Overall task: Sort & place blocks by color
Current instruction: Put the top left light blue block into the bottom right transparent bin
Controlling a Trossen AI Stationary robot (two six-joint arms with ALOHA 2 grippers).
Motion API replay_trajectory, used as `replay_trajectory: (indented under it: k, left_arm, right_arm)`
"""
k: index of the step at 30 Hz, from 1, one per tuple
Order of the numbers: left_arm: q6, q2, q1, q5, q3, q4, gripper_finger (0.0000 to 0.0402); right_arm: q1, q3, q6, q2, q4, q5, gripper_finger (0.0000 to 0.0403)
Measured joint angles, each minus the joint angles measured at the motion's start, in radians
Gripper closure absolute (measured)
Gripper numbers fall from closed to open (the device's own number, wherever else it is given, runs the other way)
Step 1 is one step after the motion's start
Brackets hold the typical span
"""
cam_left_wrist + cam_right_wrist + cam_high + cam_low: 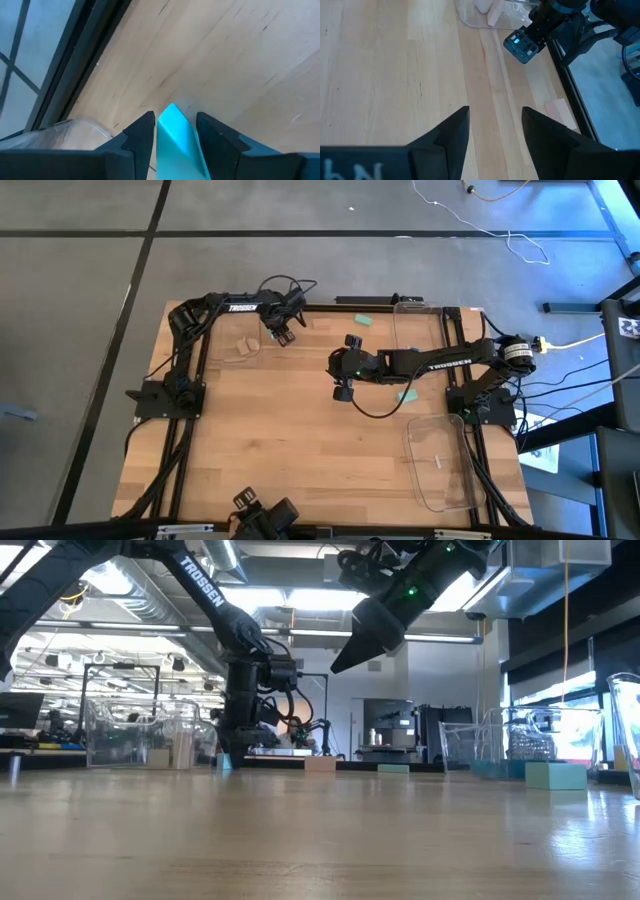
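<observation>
My left gripper (283, 333) points steeply down at the table's far edge, closing on a bright blue wedge-shaped block (176, 137). In the low view the gripper (225, 755) is low over the wood; whether the block touches the table I cannot tell. A clear tray (243, 348) holding tan blocks (485, 12) lies just left of it. My right gripper (338, 368) hangs open above the table's middle, with nothing between its fingers (451, 131). Loose on the table lie a tan block (560, 112) and mint blocks (362, 320) (407, 395). My left gripper is closing its two fingers around the blue block, one finger (142, 135) at each of the block's long sides (162, 135). The fingers come from above, slanting down. The block's pointed end (171, 107) sticks out past the fingertips toward the table.
A second clear tray (420, 330) stands at the far right and a third (440, 465) at the near right, past the right arm's base. The table's black frame rail (85, 60) runs close by the left gripper. Bare wood stretches across the middle and the near side.
</observation>
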Motion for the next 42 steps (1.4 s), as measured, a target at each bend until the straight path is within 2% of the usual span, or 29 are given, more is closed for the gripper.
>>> replay_trajectory:
  k: [5,12,15,24,42]
  left_arm:
    - [0.0,0.002,0.0,0.007,0.0,-0.002,0.0286]
    - [0.001,0.004,0.0,0.007,-0.001,-0.004,0.0369]
    - [0.001,0.005,0.0,0.004,-0.002,-0.003,0.0394]
    - [0.0,0.007,-0.014,0.017,-0.003,-0.023,0.0401]
    - [0.0,0.007,-0.15,0.032,-0.002,-0.058,0.0401]
  right_arm:
    - [0.0,0.0,-0.001,0.0,0.0,0.0,0.0222]
    - [0.0,0.0,-0.002,0.0,0.0,0.0,0.0222]
    - [0.0,0.0,-0.002,0.0,0.0,0.0,0.0222]
    - [0.0,0.0,-0.002,0.0,0.0,0.001,0.0222]
    - [0.0,0.0,-0.004,0.0,0.0,0.004,0.0222]
